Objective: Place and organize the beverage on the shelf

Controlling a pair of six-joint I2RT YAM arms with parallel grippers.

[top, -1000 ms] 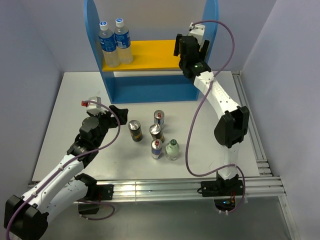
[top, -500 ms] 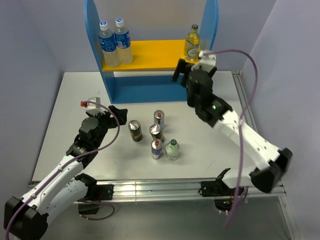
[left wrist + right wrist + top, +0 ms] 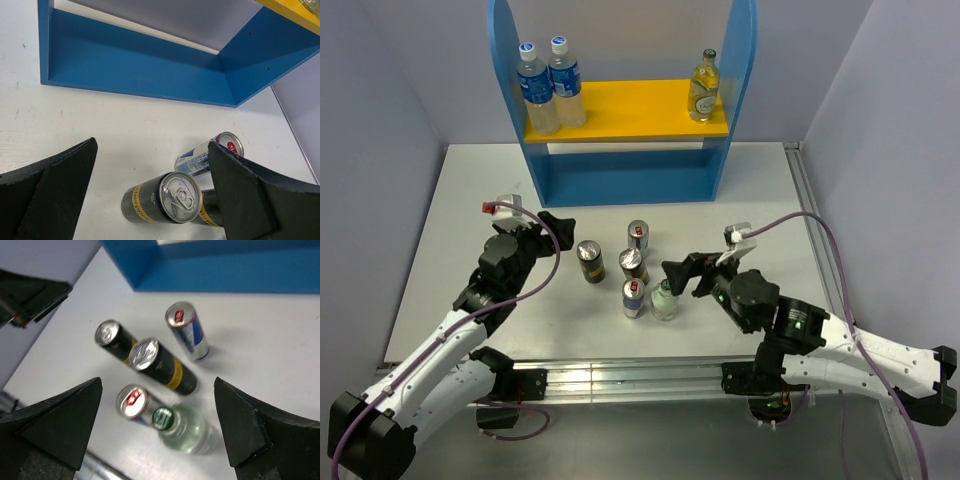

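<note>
With my right claw spread wide and empty beside the green-capped bottle, which stands on the table just beside a slim silver-blue can, I should straddle its body from the clear side, squeeze squarely, then lift straight before heading for the shelf.
</note>
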